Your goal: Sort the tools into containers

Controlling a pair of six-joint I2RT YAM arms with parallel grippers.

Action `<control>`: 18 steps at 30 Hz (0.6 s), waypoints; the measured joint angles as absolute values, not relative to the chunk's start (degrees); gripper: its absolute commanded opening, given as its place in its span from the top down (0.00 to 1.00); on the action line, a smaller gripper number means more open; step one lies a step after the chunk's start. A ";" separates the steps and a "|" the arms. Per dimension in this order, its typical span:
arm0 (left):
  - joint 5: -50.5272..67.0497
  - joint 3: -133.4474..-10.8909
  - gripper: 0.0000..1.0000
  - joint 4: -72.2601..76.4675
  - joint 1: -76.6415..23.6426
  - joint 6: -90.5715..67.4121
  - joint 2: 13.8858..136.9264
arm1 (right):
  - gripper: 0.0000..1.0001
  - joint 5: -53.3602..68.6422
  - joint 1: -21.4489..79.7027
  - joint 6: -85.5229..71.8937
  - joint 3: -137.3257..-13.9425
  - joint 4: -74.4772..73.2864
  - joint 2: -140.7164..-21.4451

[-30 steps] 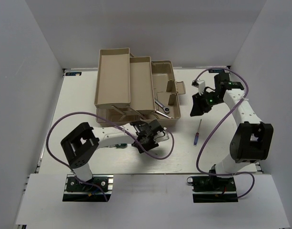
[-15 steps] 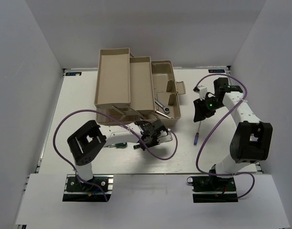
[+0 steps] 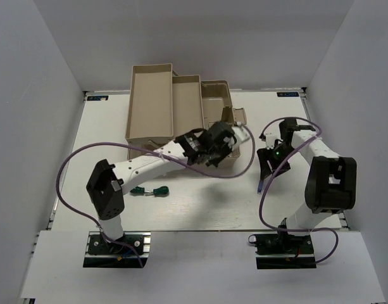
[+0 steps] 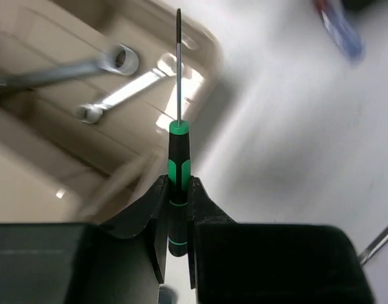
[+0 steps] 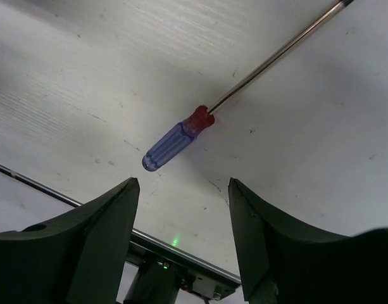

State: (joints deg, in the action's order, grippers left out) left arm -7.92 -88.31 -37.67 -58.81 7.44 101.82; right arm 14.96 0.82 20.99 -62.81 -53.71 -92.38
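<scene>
Left tool [image 4: 179, 185] pinching green-handled screwdriver [image 4: 179, 152] over base compartment [image 4: 54, 136] with the wrenches [image 4: 121, 101], so lower before you release; right tool [image 5: 181, 193] spread above red/blue screwdriver [image 5: 175, 142] on tabletop [image 5: 86, 76], centre on its handle

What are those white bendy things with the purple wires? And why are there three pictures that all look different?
Those are two robot arms, tidying tools into a toolbox. One picture looks down from above at the whole table. The other two come from little cameras on each arm's wrist, so you see its jaws up close. The left arm reaches over the toolbox, its jaws pinching a black-and-green screwdriver; below it two silver wrenches lie inside. On the right arm the jaws are open over a screwdriver with a blue and red handle lying on the table. Two small green-handled tools lie there too.
</scene>
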 measured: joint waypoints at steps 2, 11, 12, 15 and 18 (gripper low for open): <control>-10.68 -93.49 1.00 -37.71 -57.25 4.91 101.51 | 0.34 14.70 0.82 20.05 -61.89 -53.32 -93.45; -20.99 -105.95 1.00 -38.22 -46.02 -3.81 101.75 | 0.32 13.43 1.45 12.58 -59.59 -48.18 -99.44; -21.78 -106.98 1.00 -38.37 -44.75 -4.40 102.13 | 0.32 13.19 1.61 11.86 -59.42 -47.86 -99.31; -23.38 -110.04 1.00 -39.35 -42.00 -5.63 103.90 | 0.32 12.10 2.24 9.87 -58.96 -47.03 -98.85; -23.92 -111.63 1.00 -40.16 -40.23 -6.70 106.32 | 0.32 10.98 2.83 8.36 -57.98 -45.82 -97.89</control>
State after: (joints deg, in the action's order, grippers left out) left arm -23.92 -111.63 -40.16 -40.23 -6.70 106.32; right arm 10.98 2.83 8.36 -57.98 -45.82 -97.89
